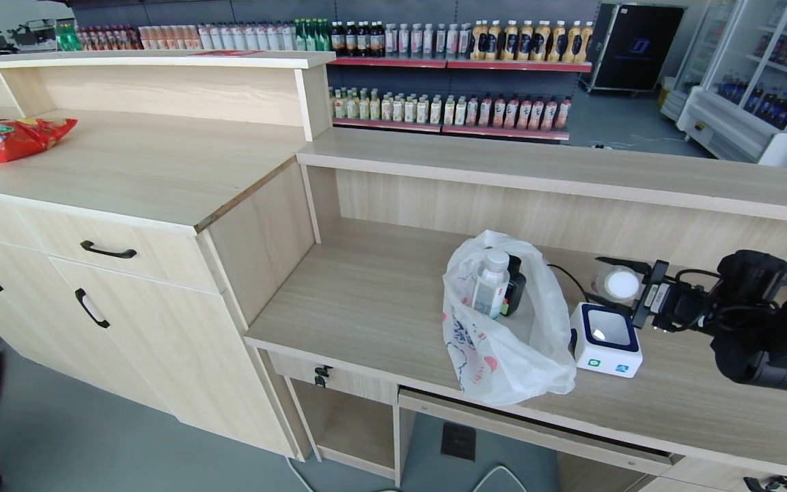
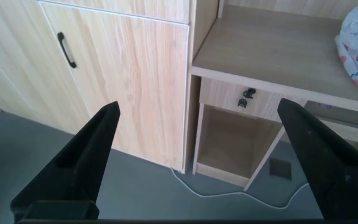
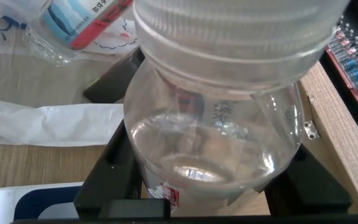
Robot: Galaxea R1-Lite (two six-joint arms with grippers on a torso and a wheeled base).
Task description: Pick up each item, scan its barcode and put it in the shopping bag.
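My right gripper [image 1: 632, 290] is shut on a clear water bottle [image 1: 620, 283] with a white cap, held roughly upright just behind and above the white and blue barcode scanner [image 1: 605, 339]. From the right wrist, the bottle [image 3: 216, 118] sits between the black fingers [image 3: 114, 168], with the scanner [image 3: 36, 202] below it. The white plastic shopping bag [image 1: 503, 342] stands open left of the scanner. Inside it are an upright bottle [image 1: 491, 283] and a dark item [image 1: 515, 287]. My left gripper [image 2: 197, 155] hangs open and empty over the floor, in front of the cabinet.
A red snack bag [image 1: 14, 139] lies on the higher counter at far left. The desk has a raised back ledge [image 1: 557, 171] and a side wall [image 1: 264, 239] on its left. A small locked drawer [image 2: 247, 99] sits under the desk edge. A cable [image 2: 229, 190] runs on the floor.
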